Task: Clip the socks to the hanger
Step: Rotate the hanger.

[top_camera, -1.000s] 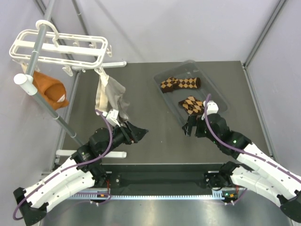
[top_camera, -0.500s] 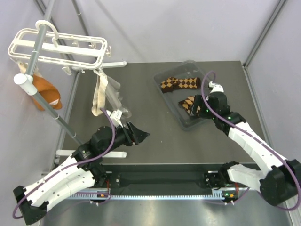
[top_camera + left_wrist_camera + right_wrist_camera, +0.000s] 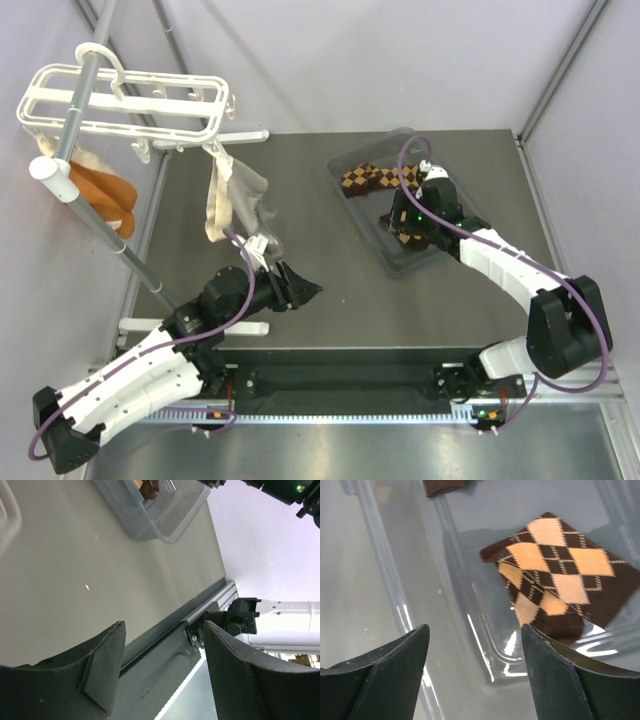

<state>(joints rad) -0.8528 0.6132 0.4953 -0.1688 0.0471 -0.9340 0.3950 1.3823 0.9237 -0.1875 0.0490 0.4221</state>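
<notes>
1. Right gripper (image 3: pixel 474 642): jaws apart, empty, poised over the clear tray (image 3: pixel 400 133); this is the nearer arm.
2. Folded argyle sock (image 3: pixel 560 575): in the tray, ahead-right of the fingers, long axis apparently diagonal; second sock (image 3: pixel 372 178) lies beyond.
3. Left gripper (image 3: pixel 162 645): jaws apart, empty, well apart from the tray.
4. Hanger (image 3: pixel 120 127): far left.

Starting with the 2 socks (image 3: pixel 365 180): knitted cloth, soft and matt, fine weave showing in the diamonds. Around them the tray (image 3: pixel 485 660), clear plastic, smooth and glossy, full of bright glints. Over to the hanger (image 3: pixel 150 128): white plastic, smooth, with a slight sheen. Next, the pole (image 3: pixel 140 270): grey metal, satin finish. Then an orange sock (image 3: pixel 100 190) and a beige sock (image 3: pixel 232 195), both matt cloth, the beige one softly creased. Down to the table (image 3: pixel 330 290): dark, flat, matt, lightly speckled. Finally the left gripper (image 3: pixel 164 645) and right gripper (image 3: pixel 475 645): matt black plastic, faintly grainy.
</notes>
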